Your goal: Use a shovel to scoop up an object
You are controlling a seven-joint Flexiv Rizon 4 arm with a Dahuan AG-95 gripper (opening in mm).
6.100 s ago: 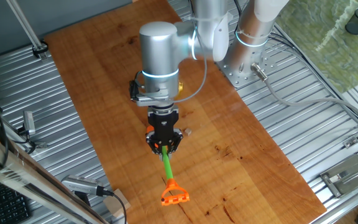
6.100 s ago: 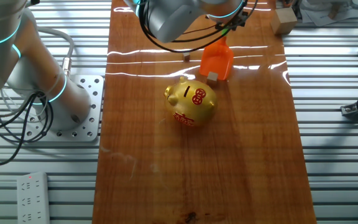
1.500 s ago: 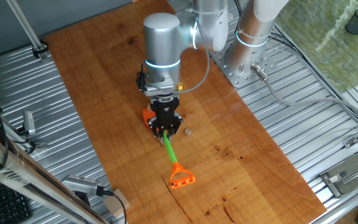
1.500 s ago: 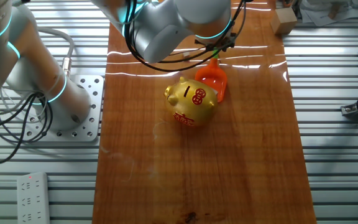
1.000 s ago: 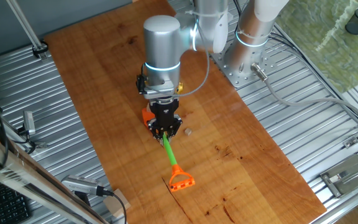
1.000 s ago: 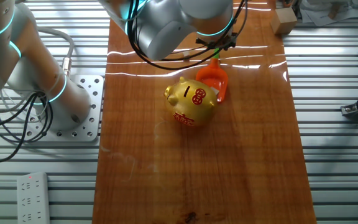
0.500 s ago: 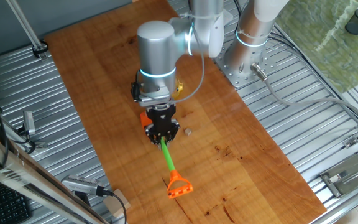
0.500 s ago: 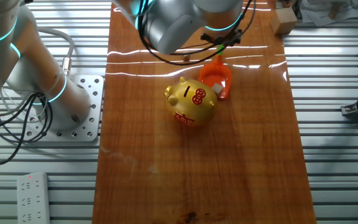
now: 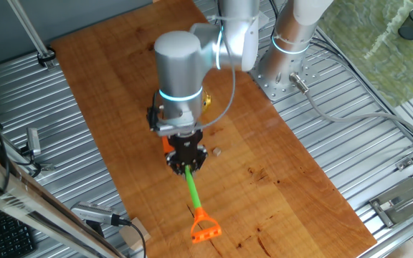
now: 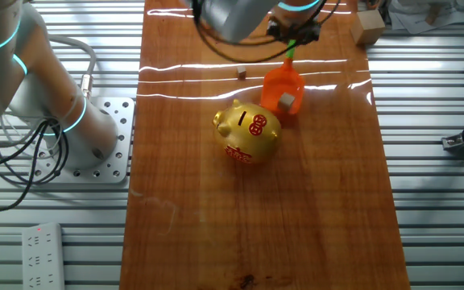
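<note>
Fingers of the gripper (image 9: 186,167) pinch tight on the green shaft of the shovel (image 9: 194,196), as one fixed view shows. From the grip the shaft runs down toward the near edge of the wooden table (image 9: 113,86), ending in the orange loop. A sliver of orange blade shows behind the black fingers; the rest is hidden by the arm. A small pale cube (image 9: 218,152) lies just right of the gripper, apart from it. Bare board spreads wide to the right and beyond the arm; the left board edge is nearer.

From the other fixed view, the gripper (image 10: 293,32) sits at the top of the frame, closed around the shaft, with the blade (image 10: 282,89) hanging below it. The object (image 10: 286,101), a pale cube, rests on the blade. A gold pig (image 10: 248,131) stands just down and left of the blade, close beside it. The other pale cube lies left of the blade. Open wood fills the lower half.
</note>
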